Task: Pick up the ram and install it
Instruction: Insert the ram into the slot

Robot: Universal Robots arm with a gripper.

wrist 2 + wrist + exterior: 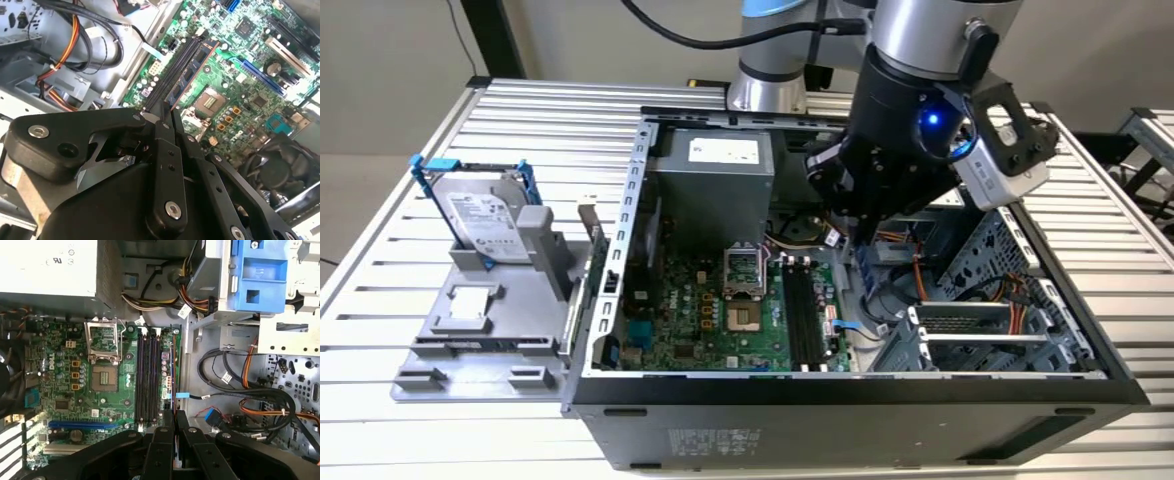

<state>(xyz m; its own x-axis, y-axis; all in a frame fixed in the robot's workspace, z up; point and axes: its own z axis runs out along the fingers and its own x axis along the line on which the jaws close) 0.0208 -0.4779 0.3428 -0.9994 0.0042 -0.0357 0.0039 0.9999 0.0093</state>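
Observation:
My gripper (861, 245) hangs inside the open computer case (634, 200), over the motherboard (707, 320). It is shut on the ram (192, 65), a thin dark blue stick with black chips. In the second wrist view the ram reaches out from my fingertips (167, 114) and runs alongside the long black memory slots (172, 67). Seen edge-on in the first wrist view, the ram (172, 375) is a narrow line ahead of the gripper (175, 414), just beside the slots (149, 380) near the board's edge. I cannot tell whether it touches a slot.
A silver hard drive in a blue frame (487, 215) stands on a grey holder at the exterior view's left. The grey power supply (714, 165), the processor socket (104, 372), bundled cables (260, 390) and the metal drive cage (987, 330) crowd the case.

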